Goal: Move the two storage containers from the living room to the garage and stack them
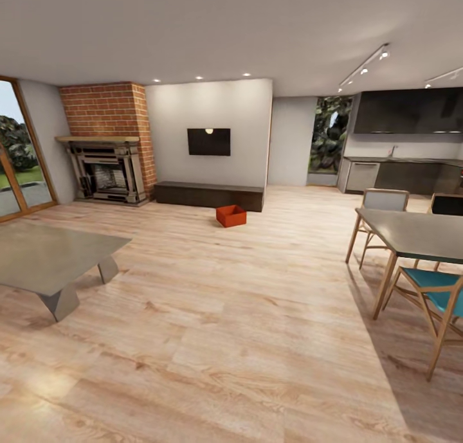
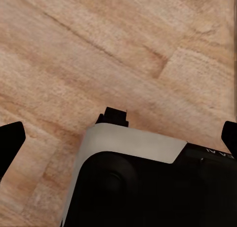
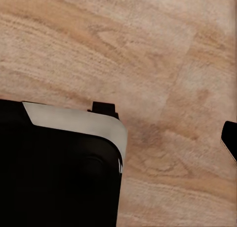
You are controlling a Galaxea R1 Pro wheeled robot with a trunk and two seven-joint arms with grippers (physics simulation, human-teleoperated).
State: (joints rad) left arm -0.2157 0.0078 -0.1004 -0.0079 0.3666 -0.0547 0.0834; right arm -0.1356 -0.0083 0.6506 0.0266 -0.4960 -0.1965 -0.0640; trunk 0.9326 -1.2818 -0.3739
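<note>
One orange-red storage container [image 1: 231, 216] sits on the light wood plank floor of the living room, just in front of the long dark low cabinet [image 1: 209, 195] and far ahead of me. It looks open-topped and upright. My left gripper [image 2: 118, 143] hangs open over the plank floor [image 2: 98, 49], its black fingertips [image 2: 11, 138] at the two sides of the left wrist view and nothing between them. My right gripper [image 3: 118, 143] also looks open; one fingertip [image 3: 230, 138] shows, and the other blends into my dark base [image 3: 54, 177].
A brick fireplace [image 1: 109, 170] and glass doors [image 1: 16, 153] stand at the left, a black TV [image 1: 209, 141] above the cabinet. A low grey table [image 1: 45, 256] is near left. A dining table [image 1: 418, 234] with chairs [image 1: 437, 295] is at the right, kitchen counters [image 1: 405, 173] behind.
</note>
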